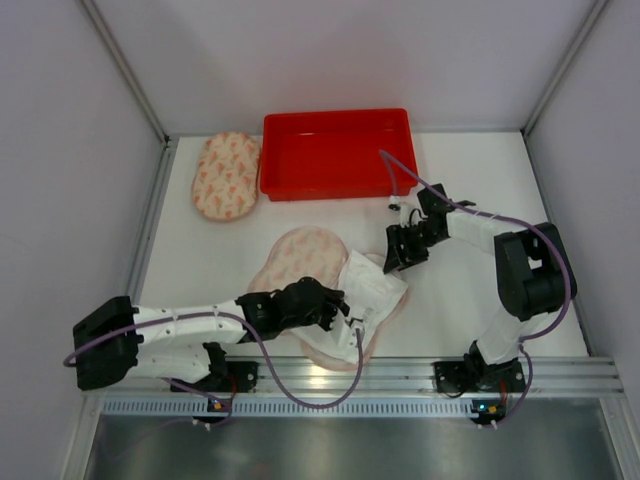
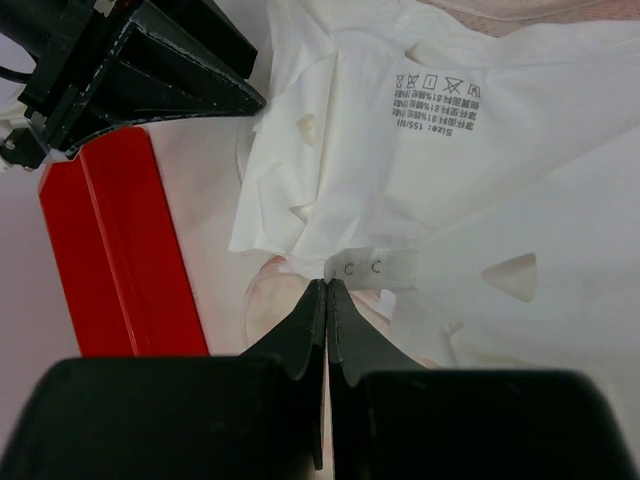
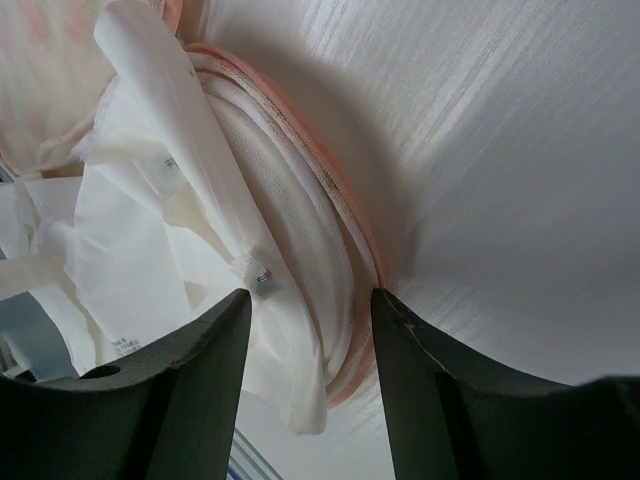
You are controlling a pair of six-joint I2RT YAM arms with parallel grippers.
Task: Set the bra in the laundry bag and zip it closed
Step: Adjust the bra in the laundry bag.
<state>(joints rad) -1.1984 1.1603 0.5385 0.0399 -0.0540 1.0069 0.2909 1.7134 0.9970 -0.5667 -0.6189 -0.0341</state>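
A white bra [image 1: 372,288] lies crumpled on the open pink patterned laundry bag [image 1: 305,255] at the table's middle. In the left wrist view the bra [image 2: 400,150] shows its care label and hook tab. My left gripper [image 1: 338,305] is shut, its tips [image 2: 328,287] touching the hook tab; I cannot tell whether any fabric is pinched. My right gripper [image 1: 405,250] is open at the bag's right edge. In the right wrist view it [image 3: 310,300] straddles the bag's pink rim [image 3: 345,230] and the bra's edge [image 3: 150,220] without closing on them.
A red tray [image 1: 337,153] stands at the back centre, just behind the right arm; it also shows in the left wrist view [image 2: 110,260]. A second pink patterned pouch [image 1: 227,175] lies at the back left. Cage walls bound the table.
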